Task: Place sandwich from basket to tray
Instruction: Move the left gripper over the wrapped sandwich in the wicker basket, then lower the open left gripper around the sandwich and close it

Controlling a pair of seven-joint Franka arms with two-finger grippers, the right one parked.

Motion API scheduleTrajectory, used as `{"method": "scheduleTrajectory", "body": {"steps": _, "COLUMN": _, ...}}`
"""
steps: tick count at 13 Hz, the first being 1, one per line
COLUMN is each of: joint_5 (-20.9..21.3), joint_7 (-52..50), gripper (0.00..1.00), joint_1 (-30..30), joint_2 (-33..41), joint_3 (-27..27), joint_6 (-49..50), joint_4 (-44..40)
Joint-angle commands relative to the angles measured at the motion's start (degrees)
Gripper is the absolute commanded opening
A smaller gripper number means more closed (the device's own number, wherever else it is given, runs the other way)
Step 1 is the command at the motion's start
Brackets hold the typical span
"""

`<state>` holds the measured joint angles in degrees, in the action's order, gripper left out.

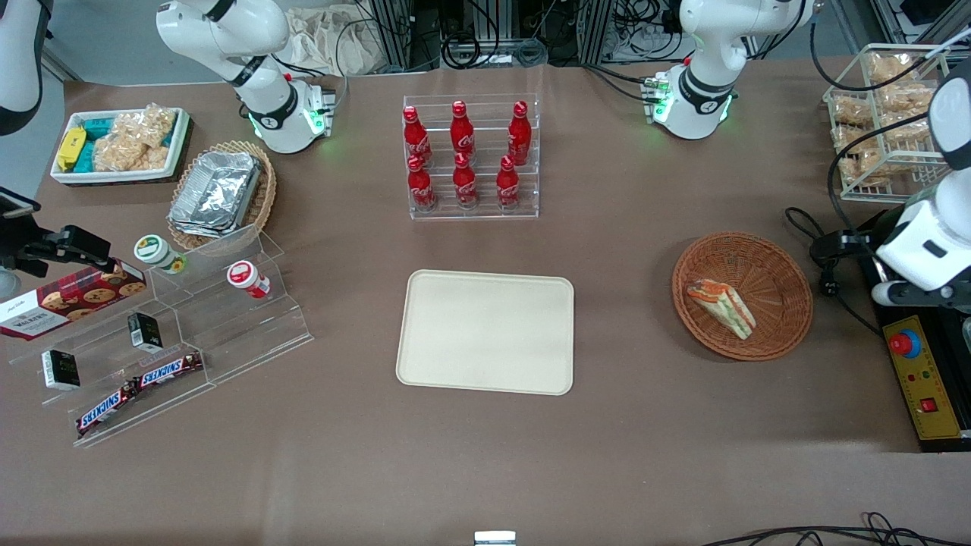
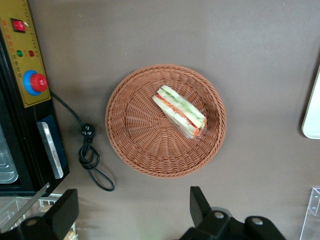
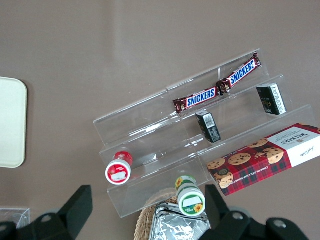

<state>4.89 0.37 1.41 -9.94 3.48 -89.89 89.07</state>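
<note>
The tray (image 1: 485,331) lay empty; the gripper (image 2: 132,210), jaws spread, hung beside the basket (image 2: 130,130) to reach the sandwich (image 2: 180,111).

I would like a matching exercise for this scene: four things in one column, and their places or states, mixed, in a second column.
1. sandwich
2. tray
3. gripper
4. basket

a. bare, nearer the front camera than the bottle rack
b. open, above the table beside the basket
c. lies in the basket
d. toward the working arm's end of the table

Pairs: 1-c, 2-a, 3-b, 4-d
</note>
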Motion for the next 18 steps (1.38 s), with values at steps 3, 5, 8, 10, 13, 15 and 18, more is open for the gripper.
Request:
{"method": "scheduleTrajectory", "body": {"steps": 3, "joint_5": -0.93, "joint_7": -4.56, "gripper": 0.99, "joint_1": -1.76, "joint_2": -2.81, "joint_3": 0.64, "joint_6": 1.39, "joint_4": -0.39}}
{"method": "scheduleTrajectory", "body": {"steps": 5, "joint_5": -1.38, "joint_7": -9.66, "gripper": 0.99, "joint_1": -1.77, "joint_2": -2.55, "joint_3": 0.65, "joint_6": 0.43, "joint_4": 3.99}}
{"method": "scheduleTrajectory", "body": {"steps": 8, "joint_5": -1.73, "joint_7": -23.24, "gripper": 0.99, "joint_1": -1.77, "joint_2": -0.36, "joint_3": 0.65, "joint_6": -13.41, "joint_4": 13.90}}
{"method": "scheduleTrajectory", "body": {"steps": 10, "joint_5": -1.38, "joint_7": -30.31, "gripper": 0.99, "joint_1": -2.03, "joint_2": 1.23, "joint_3": 0.73, "joint_6": -22.13, "joint_4": 21.21}}
{"method": "scheduleTrajectory", "body": {"steps": 13, "joint_5": -1.55, "joint_7": -36.65, "gripper": 0.99, "joint_1": -2.20, "joint_2": 0.00, "joint_3": 0.82, "joint_6": -29.70, "joint_4": 26.05}}
{"method": "scheduleTrajectory", "body": {"steps": 15, "joint_5": -1.55, "joint_7": -38.42, "gripper": 0.98, "joint_1": -2.12, "joint_2": 0.27, "joint_3": 0.82, "joint_6": -34.98, "joint_4": 30.09}}
{"method": "scheduleTrajectory", "body": {"steps": 18, "joint_5": -1.55, "joint_7": -41.05, "gripper": 0.95, "joint_1": -1.85, "joint_2": -0.17, "joint_3": 0.74, "joint_6": -40.96, "joint_4": 33.18}}
